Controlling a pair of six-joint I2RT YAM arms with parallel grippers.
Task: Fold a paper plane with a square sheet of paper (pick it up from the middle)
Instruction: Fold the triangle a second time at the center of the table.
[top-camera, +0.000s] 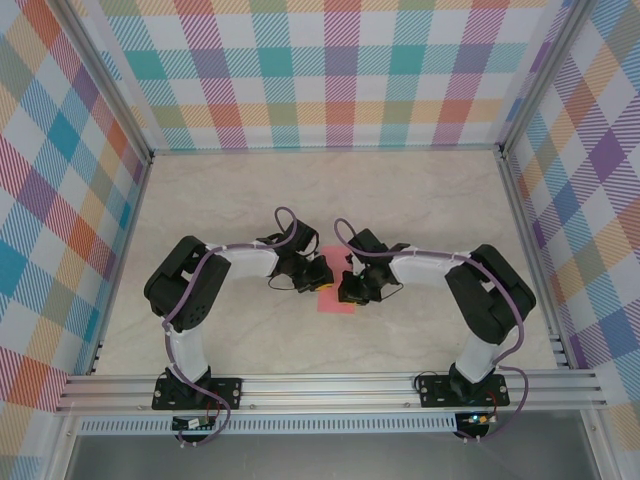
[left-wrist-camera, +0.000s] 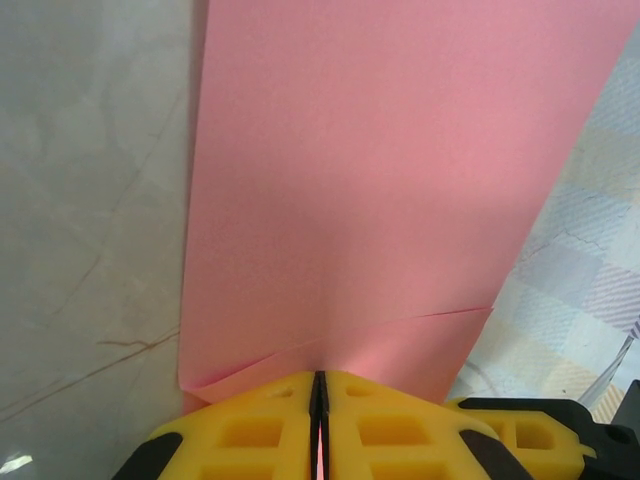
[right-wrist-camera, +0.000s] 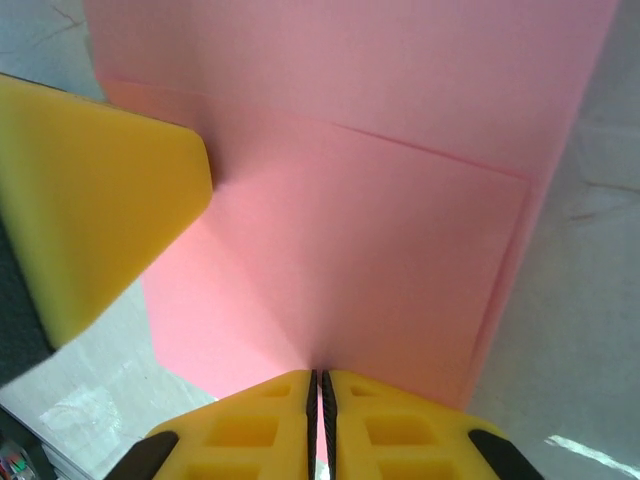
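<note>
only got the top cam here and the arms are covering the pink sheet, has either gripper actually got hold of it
Observer: Yes. In the left wrist view the left gripper is shut on the near edge of the square sheet of paper.
Operator: and the right one
Observer: The right gripper is at the sheet's edge too but not shut on it yet, fingers slightly apart with pink between them.
Operator: is it folded at all yet
Observer: Yes. The right wrist view shows a folded flap lying flat on the sheet, with straight edges along its top and right side.
</note>
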